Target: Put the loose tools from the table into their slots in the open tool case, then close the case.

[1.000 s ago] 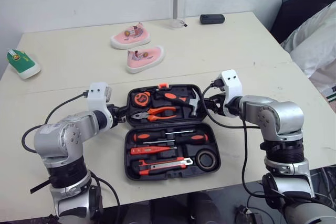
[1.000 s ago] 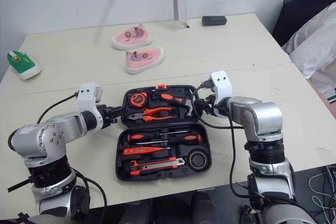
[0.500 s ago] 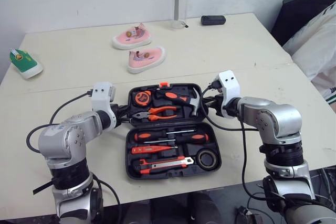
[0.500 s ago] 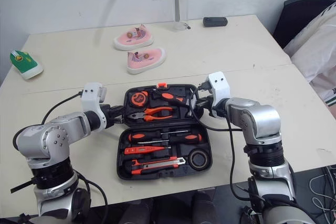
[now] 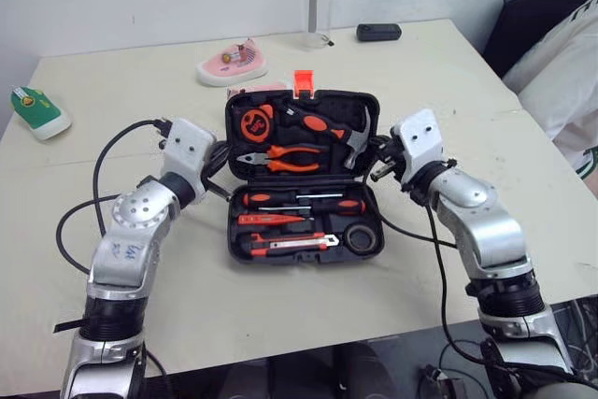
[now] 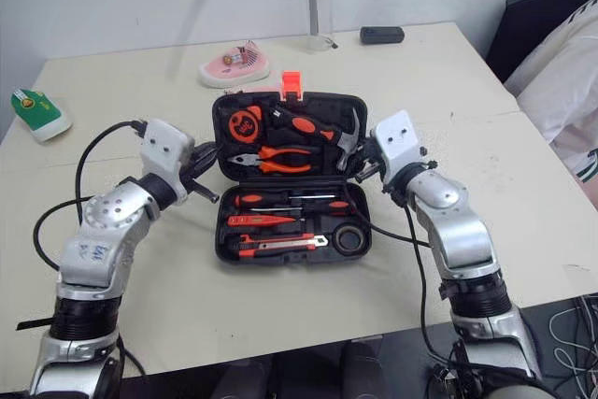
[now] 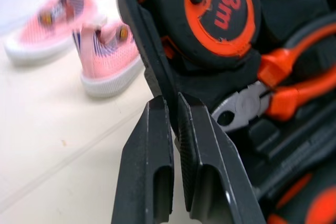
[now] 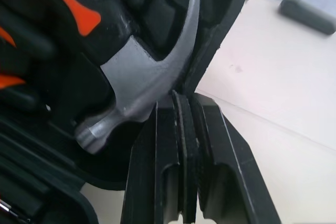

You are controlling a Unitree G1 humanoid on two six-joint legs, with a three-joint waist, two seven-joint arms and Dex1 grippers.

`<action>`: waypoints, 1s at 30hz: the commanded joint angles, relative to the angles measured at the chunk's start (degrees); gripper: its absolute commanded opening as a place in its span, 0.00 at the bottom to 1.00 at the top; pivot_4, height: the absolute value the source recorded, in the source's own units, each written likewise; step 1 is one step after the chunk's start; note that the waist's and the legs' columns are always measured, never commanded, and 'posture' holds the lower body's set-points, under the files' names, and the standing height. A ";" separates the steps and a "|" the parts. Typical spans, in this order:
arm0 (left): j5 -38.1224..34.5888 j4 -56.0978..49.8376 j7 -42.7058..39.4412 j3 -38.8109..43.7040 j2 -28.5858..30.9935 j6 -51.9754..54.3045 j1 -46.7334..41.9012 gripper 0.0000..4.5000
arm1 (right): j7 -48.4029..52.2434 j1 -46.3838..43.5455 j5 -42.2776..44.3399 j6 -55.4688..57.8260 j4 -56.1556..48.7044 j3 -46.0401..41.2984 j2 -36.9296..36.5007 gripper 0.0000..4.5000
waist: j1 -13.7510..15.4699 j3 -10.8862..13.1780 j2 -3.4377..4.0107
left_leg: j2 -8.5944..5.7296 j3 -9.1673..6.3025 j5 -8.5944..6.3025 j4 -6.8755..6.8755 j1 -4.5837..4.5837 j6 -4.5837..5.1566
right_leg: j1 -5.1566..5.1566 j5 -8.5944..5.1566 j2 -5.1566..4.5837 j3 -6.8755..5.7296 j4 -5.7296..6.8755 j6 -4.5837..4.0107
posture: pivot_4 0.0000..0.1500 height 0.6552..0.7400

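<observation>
Table (image 5: pixel 280 324): lid (image 5: pixel 231 133) tilted up — jaws seemingly pinch its edges.

The only readable mark is "3m" on the tape measure (image 7: pixel 220 17) in the tool case (image 7: pixel 137 40).

The black plastic tool case (image 5: pixel 280 258) is wearing an orange latch (image 5: pixel 304 83). The round tape measure (image 5: pixel 254 124) is showing an orange ring and an orange "3m" on black. The pliers (image 5: pixel 291 158) are showing orange handles. The steel hammer head (image 5: pixel 358 142) is shining silver. The small cloth shoe (image 5: pixel 232 64) is looking pink with a white sole.
</observation>
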 commanded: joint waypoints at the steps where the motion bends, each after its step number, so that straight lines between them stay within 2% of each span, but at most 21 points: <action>1: 7.58 -1.32 4.43 1.08 1.50 -16.21 4.58 0.00 | -4.14 5.32 -8.34 -16.86 1.44 -0.57 -2.54 0.00 | 0.08 0.00 0.00 | 0.01 0.00 0.00 -0.08 0.00 0.00 | 0.01 0.00 0.00 -0.02 0.03 0.00 | 1.00 0.85; 7: 9.83 -2.64 8.81 4.67 0.08 -20.09 13.40 0.00 | -7.50 14.68 -15.84 -34.67 4.16 -0.63 -5.43 0.00 | -0.01 0.00 0.00 | 0.02 0.00 -0.01 -0.11 0.09 0.03 | 0.07 0.00 -0.05 -0.11 -0.03 0.00 | 1.00 0.85; 8: 9.10 -3.66 8.61 5.49 -0.08 -19.95 14.78 0.00 | -7.29 15.88 -15.93 -35.84 4.23 -1.12 -5.81 0.08 | -0.07 0.00 0.00 | 0.03 0.02 -0.01 -0.11 0.21 0.03 | 0.12 0.00 -0.05 -0.09 -0.09 0.00 | 1.00 0.85; 11: 3.32 -11.54 4.78 9.79 0.53 -16.79 21.30 0.22 | -2.15 20.52 -12.98 -41.82 0.06 -3.41 -9.94 0.36 | -0.32 0.00 0.00 | 0.29 0.04 -0.01 -0.14 0.39 0.02 | 0.28 0.00 0.04 -0.06 -0.09 0.00 | 1.00 0.85; 14: -18.59 -25.56 -3.70 20.27 4.37 -0.77 31.08 0.53 | 14.33 27.46 6.38 -33.20 -15.02 -8.34 -19.73 0.71 | -1.18 0.07 0.07 | 0.50 0.12 0.00 -0.32 0.41 0.02 | 0.22 -0.01 0.07 0.04 -0.04 -0.01 | 1.00 0.85; 16: -37.87 -30.40 -8.77 30.65 9.26 11.22 40.04 0.72 | 28.17 37.30 26.58 -17.47 -24.31 -15.97 -30.46 0.93 | -1.21 0.08 0.13 | 0.57 0.07 -0.01 -0.45 0.39 0.02 | 0.25 -0.01 0.04 0.06 -0.02 -0.02 | 1.00 0.85; 17: -44.09 -30.83 -11.24 35.69 11.47 14.77 43.71 0.82 | 33.12 40.65 32.86 -13.12 -26.15 -20.63 -33.91 0.94 | -1.22 0.08 0.13 | 0.61 0.02 -0.04 -0.50 0.42 0.07 | 0.33 -0.01 -0.06 0.05 -0.10 -0.03 | 1.00 0.85; 19: -53.76 -27.75 -19.92 45.71 17.61 22.98 51.26 0.82 | 38.26 42.89 42.31 -3.26 -24.22 -28.81 -39.00 0.94 | -1.08 0.13 -0.02 | 0.81 -0.19 -0.09 -0.57 0.79 0.14 | 1.04 0.04 -0.10 0.01 -0.77 -0.15 | 1.00 0.85; 20: -54.82 -24.59 -23.68 49.04 20.43 25.95 53.16 0.82 | 40.50 42.50 44.17 -1.91 -22.81 -30.44 -39.89 0.94 | -1.03 0.26 -0.17 | 0.87 -0.24 -0.22 -0.59 1.13 0.30 | 1.42 0.07 -0.07 -0.09 -0.98 -0.26 | 1.00 0.85; 22: -51.56 -17.95 -26.04 50.15 24.38 25.02 50.84 0.82 | 42.91 41.17 45.08 -0.82 -21.61 -29.51 -40.53 0.94 | -0.97 0.39 -0.24 | 0.96 -0.36 -0.53 -0.54 1.55 0.51 | 2.07 0.04 -0.06 -0.31 -1.15 -0.52 | 1.00 0.85; 23: -50.03 -15.55 -26.11 49.80 25.89 24.14 49.27 0.82 | 43.80 40.50 44.80 -0.70 -21.44 -28.80 -40.55 0.94 | -0.72 0.46 -0.18 | 1.00 -0.38 -0.58 -0.59 1.86 0.52 | 2.33 -0.10 -0.04 -0.47 -1.36 -1.02 | 1.00 0.85; 24: -46.86 -12.64 -26.02 47.01 28.41 21.68 46.11 0.83 | 44.01 39.41 42.50 -1.57 -21.46 -26.16 -40.22 0.89 | -0.60 0.48 -0.15 | 1.08 -0.38 -0.59 -0.63 2.09 0.50 | 2.64 -0.27 0.00 -0.65 -1.64 -1.64 | 1.00 0.85; 25: -43.86 -10.21 -26.08 43.62 30.78 19.18 42.78 0.77 | 44.26 38.18 40.98 -2.15 -21.70 -23.57 -39.77 0.80 | 0.44 0.57 0.01 | 1.07 -0.39 -0.59 -0.64 2.15 0.51 | 2.72 -0.27 0.01 -0.68 -1.68 -1.65 | 1.00 0.85; 26: -40.73 -7.48 -26.55 38.92 33.05 16.51 38.20 0.70 | 44.35 36.36 39.09 -2.45 -22.09 -20.19 -38.94 0.75 | 0.95 0.57 0.03 | 1.04 -0.39 -0.60 -0.65 2.26 0.49 | 2.80 -0.29 0.00 -0.75 -1.75 -1.70 | 1.00 0.85; 28: -35.11 -2.35 -27.06 28.46 35.46 12.65 27.47 0.57 | 43.82 31.79 34.64 -3.13 -22.14 -13.28 -36.62 0.57 | 1.84 0.50 -0.11 | 0.93 -0.33 -0.68 -0.69 2.05 0.51 | 2.52 -0.32 -0.02 -0.60 -1.66 -1.74 | 1.00 0.85; 29: -32.92 0.19 -27.71 23.85 35.49 11.18 22.23 0.49 | 43.65 29.62 32.48 -3.24 -21.79 -10.35 -35.51 0.47 | 1.72 0.50 -0.10 | 0.74 -0.36 -0.48 -0.70 1.64 0.39 | 2.15 -0.21 0.13 -0.67 -1.61 -1.59 | 1.00 0.85; 30: -30.99 2.92 -28.38 19.15 34.66 10.51 16.58 0.40 | 43.60 27.59 30.29 -3.51 -21.19 -7.60 -34.28 0.37 | 1.67 0.50 -0.09 | 0.64 -0.31 -0.30 -0.67 1.31 0.19 | 1.76 0.30 0.08 -0.61 -1.49 -0.64 | 1.00 0.85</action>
